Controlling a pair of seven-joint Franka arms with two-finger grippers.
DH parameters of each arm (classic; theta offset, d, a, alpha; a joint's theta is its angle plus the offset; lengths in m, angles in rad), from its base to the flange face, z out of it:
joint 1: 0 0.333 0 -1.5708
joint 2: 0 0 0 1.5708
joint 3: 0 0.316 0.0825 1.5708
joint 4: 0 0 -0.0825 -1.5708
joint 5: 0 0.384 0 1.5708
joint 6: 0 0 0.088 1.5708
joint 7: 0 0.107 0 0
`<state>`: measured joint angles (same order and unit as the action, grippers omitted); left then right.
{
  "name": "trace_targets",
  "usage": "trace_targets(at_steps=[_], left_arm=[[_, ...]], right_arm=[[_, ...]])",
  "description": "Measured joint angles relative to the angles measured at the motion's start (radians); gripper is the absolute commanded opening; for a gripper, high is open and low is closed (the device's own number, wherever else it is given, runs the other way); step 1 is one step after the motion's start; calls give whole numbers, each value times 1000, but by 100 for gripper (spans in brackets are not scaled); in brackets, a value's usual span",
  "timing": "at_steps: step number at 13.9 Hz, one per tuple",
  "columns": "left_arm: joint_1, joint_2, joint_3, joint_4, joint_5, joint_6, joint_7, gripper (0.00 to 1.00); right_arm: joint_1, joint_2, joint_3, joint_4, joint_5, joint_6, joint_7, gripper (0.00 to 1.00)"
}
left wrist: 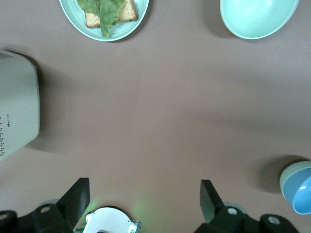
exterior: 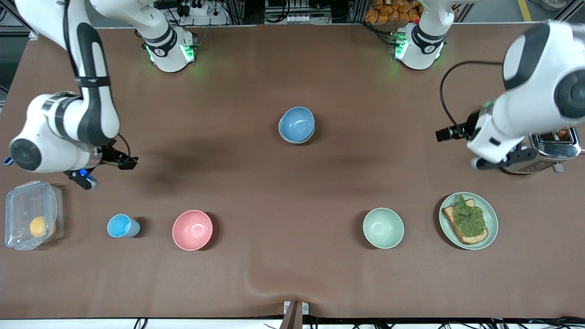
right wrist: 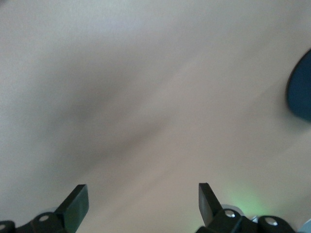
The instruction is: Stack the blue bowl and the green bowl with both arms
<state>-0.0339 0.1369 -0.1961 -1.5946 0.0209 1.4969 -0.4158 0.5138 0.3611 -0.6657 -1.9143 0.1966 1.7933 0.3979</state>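
The blue bowl (exterior: 297, 123) sits at the table's middle, nested inside the sage green bowl, whose rim (exterior: 297, 140) shows just under it. The left wrist view shows the blue bowl (left wrist: 303, 196) inside the green bowl (left wrist: 290, 175). My left gripper (exterior: 477, 163) is open and empty, up over the table beside the toaster; its own view (left wrist: 144, 187) shows bare table between the fingers. My right gripper (exterior: 84, 179) is open and empty, above bare table at the right arm's end; its own view (right wrist: 142, 190) shows only tabletop.
A paler mint-green bowl (exterior: 383, 227) and a green plate with toast (exterior: 491, 218) lie nearer the front camera. A pink bowl (exterior: 192, 230), a light-blue cup (exterior: 122, 225) and a clear box (exterior: 32, 221) lie toward the right arm's end. A toaster (exterior: 546, 151) stands under the left arm.
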Motion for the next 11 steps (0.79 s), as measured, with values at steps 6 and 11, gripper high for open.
trace_targets(at_steps=[6, 11], left_arm=[[-65, -130, 85, -4, -1, 36, 139, 100], [-65, -138, 90, -10, 3, 99, 246, 100]], right_arm=[[-276, -22, 194, 168, -67, -144, -152, 100], [-410, -208, 408, 278, -108, -238, -151, 100]])
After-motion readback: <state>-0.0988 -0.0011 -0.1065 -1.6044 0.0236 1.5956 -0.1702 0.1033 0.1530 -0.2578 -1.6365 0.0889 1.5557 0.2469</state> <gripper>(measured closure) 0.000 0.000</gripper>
